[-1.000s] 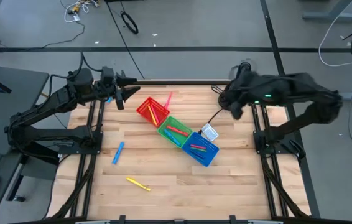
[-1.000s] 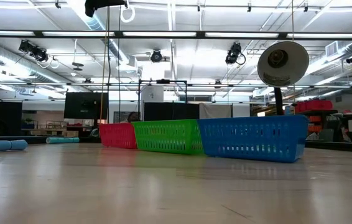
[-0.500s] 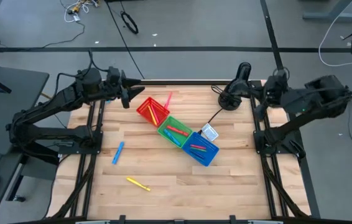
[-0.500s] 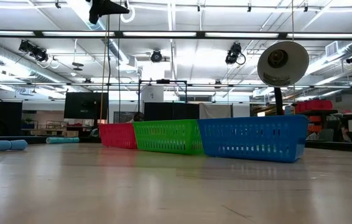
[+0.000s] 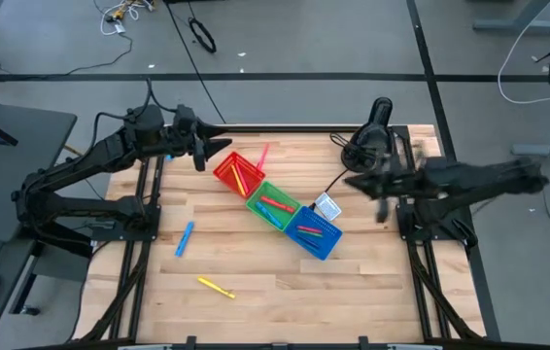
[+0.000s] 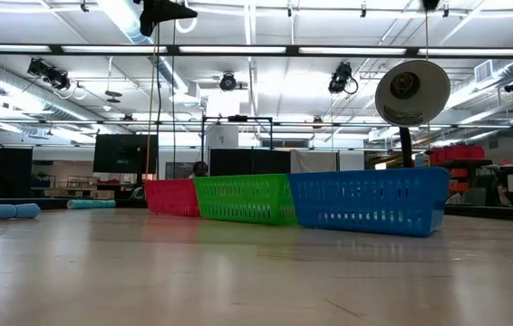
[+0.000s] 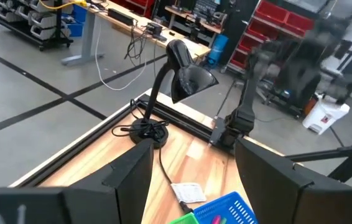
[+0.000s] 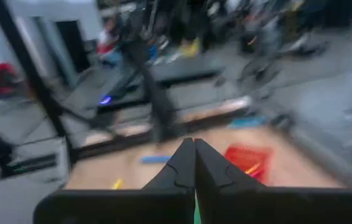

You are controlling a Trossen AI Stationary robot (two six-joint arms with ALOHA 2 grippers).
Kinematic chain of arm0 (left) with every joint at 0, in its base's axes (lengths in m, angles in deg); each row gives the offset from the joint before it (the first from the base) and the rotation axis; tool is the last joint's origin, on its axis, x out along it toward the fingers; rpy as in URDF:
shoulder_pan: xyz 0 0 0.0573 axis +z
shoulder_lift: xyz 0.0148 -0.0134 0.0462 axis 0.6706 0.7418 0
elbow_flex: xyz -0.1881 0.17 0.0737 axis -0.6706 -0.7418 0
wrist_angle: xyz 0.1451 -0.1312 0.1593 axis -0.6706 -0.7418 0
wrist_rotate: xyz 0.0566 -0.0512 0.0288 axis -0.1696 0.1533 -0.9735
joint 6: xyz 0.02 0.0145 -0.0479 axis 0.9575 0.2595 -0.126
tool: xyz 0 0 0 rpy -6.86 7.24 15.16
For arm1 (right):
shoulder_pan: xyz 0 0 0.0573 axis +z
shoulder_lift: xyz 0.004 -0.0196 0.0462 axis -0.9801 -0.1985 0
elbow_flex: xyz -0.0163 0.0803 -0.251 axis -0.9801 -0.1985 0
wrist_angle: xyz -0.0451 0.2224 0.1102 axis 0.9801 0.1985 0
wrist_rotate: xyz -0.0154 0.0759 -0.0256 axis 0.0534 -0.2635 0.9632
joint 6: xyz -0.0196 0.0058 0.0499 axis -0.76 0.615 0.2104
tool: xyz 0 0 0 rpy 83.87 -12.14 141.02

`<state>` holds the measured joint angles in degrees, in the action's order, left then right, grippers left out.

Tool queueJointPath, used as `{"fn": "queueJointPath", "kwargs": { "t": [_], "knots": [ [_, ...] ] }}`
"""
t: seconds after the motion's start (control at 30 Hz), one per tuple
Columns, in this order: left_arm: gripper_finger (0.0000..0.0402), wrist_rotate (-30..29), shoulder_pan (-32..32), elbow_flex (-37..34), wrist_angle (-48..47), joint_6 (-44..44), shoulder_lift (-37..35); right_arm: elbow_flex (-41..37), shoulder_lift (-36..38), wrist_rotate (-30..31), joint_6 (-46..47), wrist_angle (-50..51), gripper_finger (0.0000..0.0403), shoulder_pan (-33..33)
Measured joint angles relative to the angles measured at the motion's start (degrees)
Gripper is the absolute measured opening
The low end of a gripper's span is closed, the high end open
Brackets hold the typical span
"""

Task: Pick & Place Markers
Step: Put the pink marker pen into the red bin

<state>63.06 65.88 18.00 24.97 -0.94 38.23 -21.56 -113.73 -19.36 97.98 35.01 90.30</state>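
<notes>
Three bins stand in a slanting row mid-table: red [image 5: 239, 172], green [image 5: 273, 206] and blue [image 5: 314, 231], each with markers inside. Loose markers lie on the wood: a pink one [image 5: 260, 156] just beyond the red bin, a blue one [image 5: 185, 238] and a yellow one [image 5: 216, 288] toward the near left. My left gripper [image 5: 224, 146] hovers open above the far left of the table, near the red bin, with nothing between its fingers [image 7: 126, 180]. My right gripper [image 5: 351, 181] is shut and held about level at the right, beside the lamp.
A black desk lamp [image 5: 372, 136] stands at the far right with its cord trailing on the table. A small white card [image 5: 326, 206] lies beside the blue bin. Bare wood stretches along the near half of the table.
My right arm has pulled back toward the right edge, then dropped and reached out toward the table's middle, its gripper tipping to about level and staying shut. My left gripper has drifted a little toward the right, nearer the red bin, still open.
</notes>
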Motion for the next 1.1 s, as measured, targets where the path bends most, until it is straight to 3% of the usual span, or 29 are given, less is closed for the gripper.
{"fn": "queueJointPath", "kwargs": {
  "t": [0.1,0.2,0.33,0.5,0.63,0.8,1.1],
  "knots": [
    [0.0233,0.0,0.0,0.0,-0.1,-1.4,0.0,-7.9,-2.4,-11.9,3.5,-5.7,0.0,-9.2],
    [0.0233,0.3,0.0,0.0,-0.1,-3.0,0.0,-11.7,-4.1,-18.0,3.1,-11.2,0.0,-15.9],
    [0.0233,1.3,0.0,0.0,-0.1,-4.4,0.0,-15.4,-4.5,-22.3,-0.4,-15.0,0.0,-25.0],
    [0.0233,1.4,-0.8,0.0,-0.2,-6.0,0.0,-18.4,5.1,-21.7,-2.3,-13.5,0.0,-34.2],
    [0.0233,1.4,-2.0,0.0,-0.3,-6.0,0.0,-20.9,12.5,-25.1,-1.5,-10.1,0.0,-36.2],
    [0.0233,1.4,-2.8,0.0,-0.3,-5.2,0.0,-20.7,13.2,-28.7,0.4,-2.4,0.0,-34.7],
    [0.0233,0.8,-2.8,0.0,-0.2,-5.0,0.0,-21.2,13.3,-25.9,-1.5,-3.3,0.0,-33.2]
  ]
}}
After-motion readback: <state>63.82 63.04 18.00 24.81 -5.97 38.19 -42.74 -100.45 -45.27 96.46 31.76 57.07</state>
